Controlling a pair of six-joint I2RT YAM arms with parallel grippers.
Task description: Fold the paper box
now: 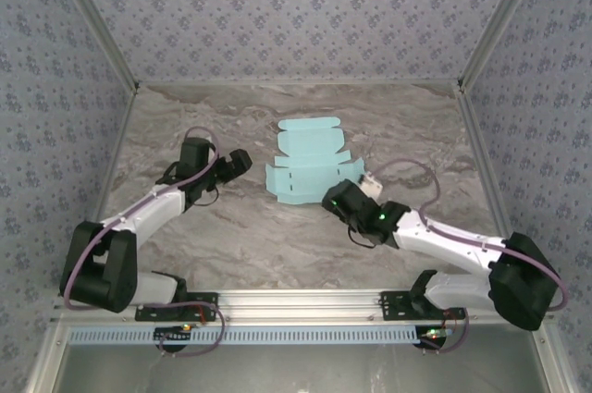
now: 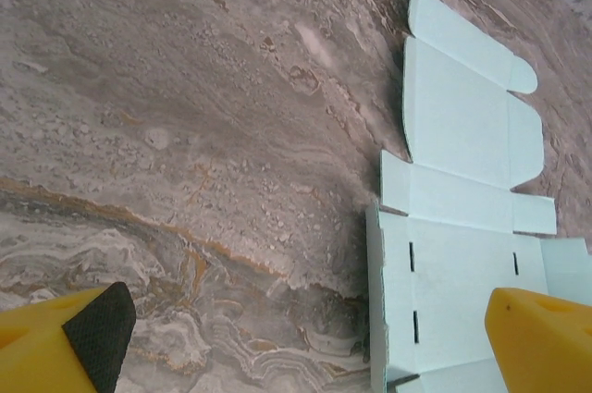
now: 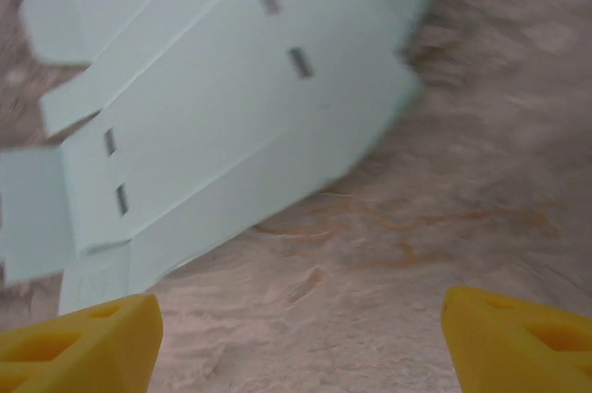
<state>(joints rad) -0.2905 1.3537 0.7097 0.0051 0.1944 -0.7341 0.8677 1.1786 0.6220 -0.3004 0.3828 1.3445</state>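
The paper box (image 1: pixel 310 166), a pale cyan-blue die-cut sheet of thin card, lies unfolded near the middle of the grey-brown marbled table (image 1: pixel 231 236), between the arms. It is judged light, flexible, easily creased and liable to slide on the smooth top. One long edge flap appears slightly raised and offers the likeliest hold. The left pincer (image 1: pixel 239 164) is spread wide and empty, just left of the sheet. The right pincer (image 1: pixel 335 197), less widely open and empty, sits at its near edge. Patterned wall panels (image 1: pixel 296 14) enclose three sides, well apart.
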